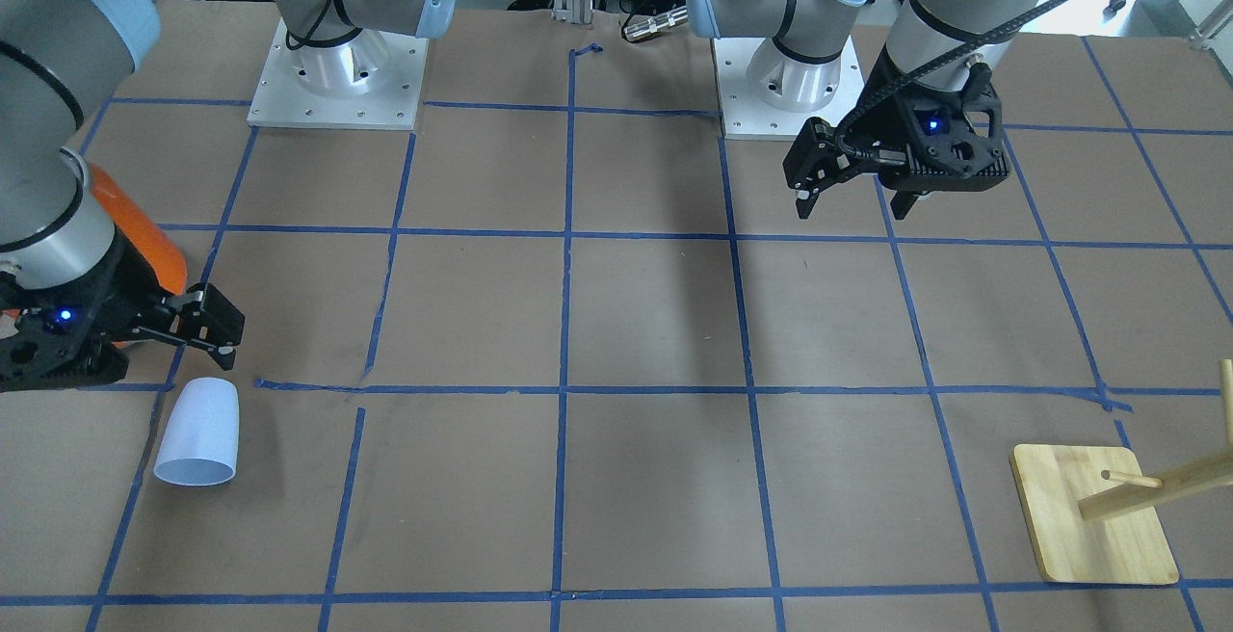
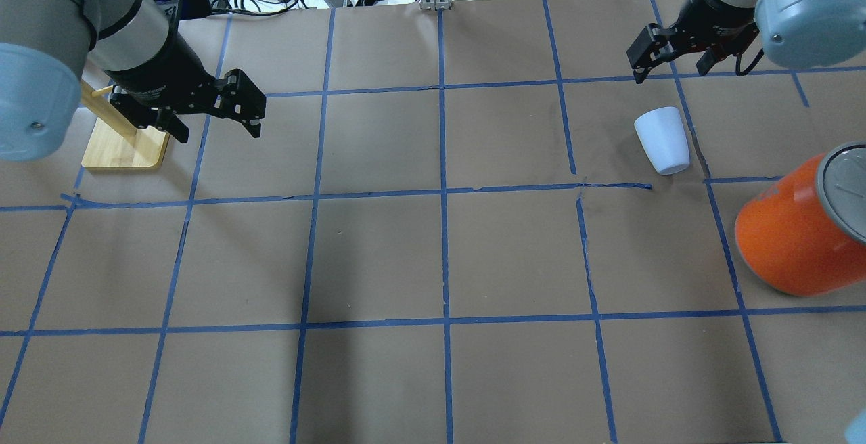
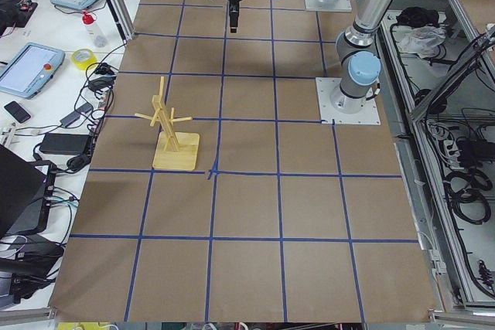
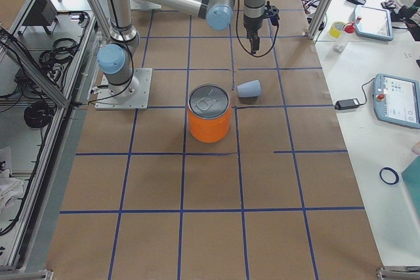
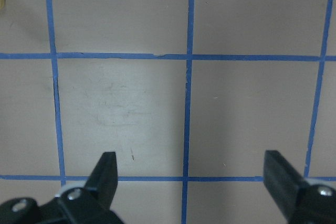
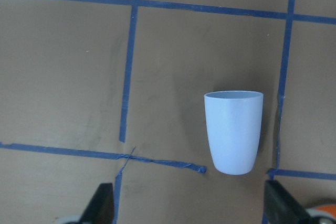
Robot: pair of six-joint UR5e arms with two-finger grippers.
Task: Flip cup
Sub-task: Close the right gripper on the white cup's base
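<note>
The cup (image 2: 663, 139) is a small pale lavender-blue tumbler lying on its side, with its wide mouth pointing away from the robot. It also shows in the front view (image 1: 197, 434), the right side view (image 4: 249, 88) and the right wrist view (image 6: 233, 132). My right gripper (image 2: 670, 73) hangs open and empty in the air near the cup without touching it; its fingertips (image 6: 102, 203) stand wide apart. My left gripper (image 2: 216, 129) is open and empty above bare table on the other side, and its fingers (image 5: 107, 174) are spread wide.
A large orange can (image 2: 791, 241) with a silver top stands on the near side of the cup, close to the right arm. A wooden peg rack (image 2: 125, 149) on a flat base stands beside the left gripper. Blue tape lines grid the brown table (image 2: 440, 261).
</note>
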